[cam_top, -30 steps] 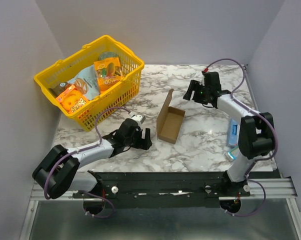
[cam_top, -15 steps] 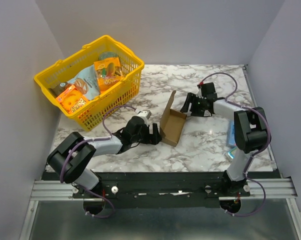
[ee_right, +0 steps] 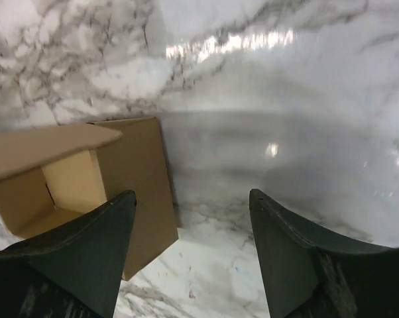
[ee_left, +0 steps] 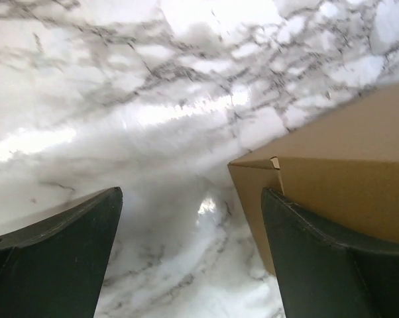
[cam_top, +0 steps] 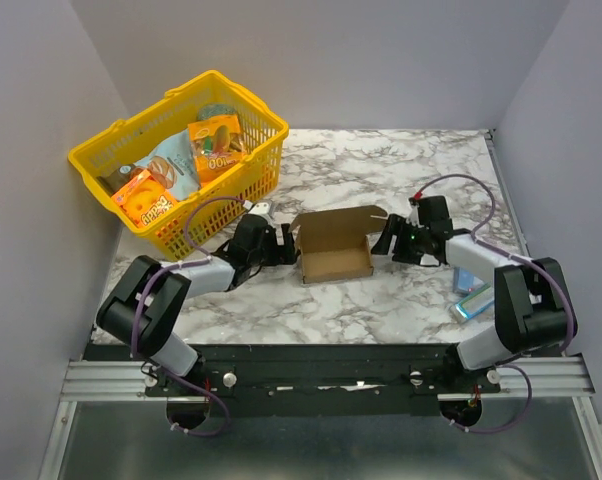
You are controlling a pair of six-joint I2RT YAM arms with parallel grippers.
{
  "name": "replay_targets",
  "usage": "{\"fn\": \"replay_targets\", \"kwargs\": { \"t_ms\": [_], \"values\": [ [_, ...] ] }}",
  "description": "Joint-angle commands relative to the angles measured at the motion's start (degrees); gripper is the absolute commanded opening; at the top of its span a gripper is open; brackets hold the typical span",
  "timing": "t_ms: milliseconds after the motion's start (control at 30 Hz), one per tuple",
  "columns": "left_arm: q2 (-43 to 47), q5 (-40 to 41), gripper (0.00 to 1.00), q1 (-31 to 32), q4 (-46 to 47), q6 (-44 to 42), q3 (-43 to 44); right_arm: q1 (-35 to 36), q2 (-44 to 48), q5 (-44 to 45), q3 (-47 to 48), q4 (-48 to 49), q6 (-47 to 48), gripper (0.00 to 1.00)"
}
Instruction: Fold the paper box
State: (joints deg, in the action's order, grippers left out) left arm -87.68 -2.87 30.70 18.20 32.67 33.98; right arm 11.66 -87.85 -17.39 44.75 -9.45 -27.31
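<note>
The left tool point(cam_top: 284, 246), spread wide, has closed in on the paper box point(cam_top: 334, 246), which has swung square at the middle of the bench point(cam_top: 401, 170) (lid flap open). The right tool point(cam_top: 385, 240) is spread too and grips nothing, so I judge folding can start. The box is unprinted; print on the snack packs point(cam_top: 217, 140) is too small to read

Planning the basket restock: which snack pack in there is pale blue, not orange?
The pale blue pack in the middle of the yellow basket, lying between the two orange packs.
</note>
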Motion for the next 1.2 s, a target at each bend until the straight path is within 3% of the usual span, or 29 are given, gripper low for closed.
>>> {"fn": "replay_targets", "kwargs": {
  "t_ms": [0, 200, 433, 667, 900, 1167],
  "values": [
    [-3.46, 0.15, 0.96, -1.78, -0.97, -3.66, 4.6, 2.05, 5.58, -7.41, -5.54, -2.59, -3.27, 0.78],
    [1.36, -2.04, 0.96, -3.63, -6.06, -8.48, 6.81, 1.79, 15.67, 0.23, -6.0, -6.18, -3.02, 0.78],
    [11.55, -3.89, 0.96, -3.63, -13.0, -8.76, 1.28, 1.79, 25.7, 9.46, -3.88, -8.39, 4.8, 0.78],
    [17.97, -5.9, 0.96, -3.63, -14.6, -8.58, -0.4, 1.78, 27.82, 14.22, -5.29, -8.83, 7.54, 0.8],
    [16.14, -13.64, 0.94, -3.02, -9.67, -11.57, 4.34, 1.79, 28.18, 19.41, -3.01, -7.16, 11.13, 0.81],
    [9.65, -12.07, 0.91, -1.35, -8.18, -16.66, 10.74, 1.79, 27.3, 16.09, -4.23, -3.56, 15.0, 0.75]
  ]
}}
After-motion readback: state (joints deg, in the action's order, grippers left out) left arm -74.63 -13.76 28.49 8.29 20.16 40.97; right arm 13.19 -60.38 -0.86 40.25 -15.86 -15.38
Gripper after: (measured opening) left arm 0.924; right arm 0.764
